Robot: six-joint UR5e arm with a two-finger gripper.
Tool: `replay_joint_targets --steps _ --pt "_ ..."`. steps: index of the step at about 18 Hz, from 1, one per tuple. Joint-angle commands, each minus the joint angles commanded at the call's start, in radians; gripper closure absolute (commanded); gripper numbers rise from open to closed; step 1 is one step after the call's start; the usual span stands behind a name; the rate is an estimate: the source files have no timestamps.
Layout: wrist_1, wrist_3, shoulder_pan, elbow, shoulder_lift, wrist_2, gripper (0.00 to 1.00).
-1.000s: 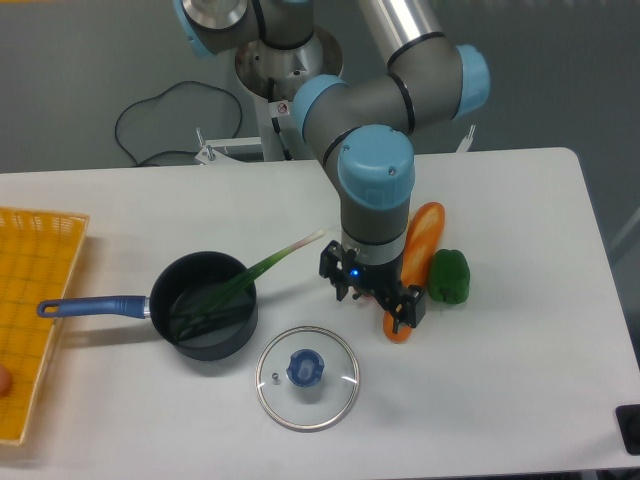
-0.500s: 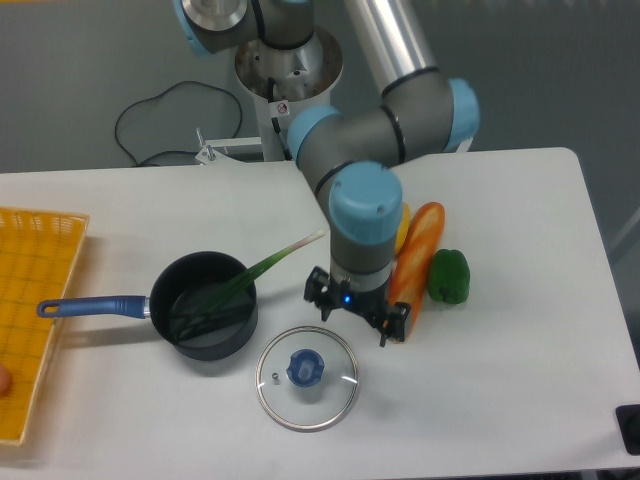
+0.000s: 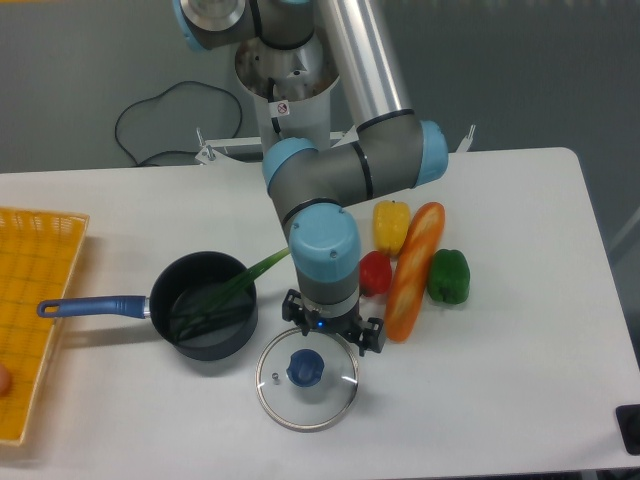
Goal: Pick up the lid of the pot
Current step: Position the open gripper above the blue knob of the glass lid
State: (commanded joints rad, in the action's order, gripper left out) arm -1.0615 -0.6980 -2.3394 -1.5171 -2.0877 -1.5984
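Pincer (image 3: 335, 325): open, fingertips apart, nothing gripped. Lid (image 3: 325, 402): on the table (image 3: 500, 400), near the pincer on its camera side; blue knob (image 3: 305, 368) up. Pan (image 3: 215, 343): image-left of the pincer, leek (image 3: 218, 298) in it. Green pepper (image 3: 448, 277): image-right of the pincer.

Pot lid (image 3: 315, 408), rnd, clear w/ blue knob (image 3: 305, 368) up, flat on tbl (image 3: 500, 400)

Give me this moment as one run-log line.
pot lid: flat on table, blue knob up | pincer: open, near lid's far edge | grasp: not yet made
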Motion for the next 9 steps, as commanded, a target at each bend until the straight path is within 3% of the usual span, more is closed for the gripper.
replay_joint_targets --steps 9 --pt "0.000 0.055 0.009 0.005 -0.034 0.051 0.00"
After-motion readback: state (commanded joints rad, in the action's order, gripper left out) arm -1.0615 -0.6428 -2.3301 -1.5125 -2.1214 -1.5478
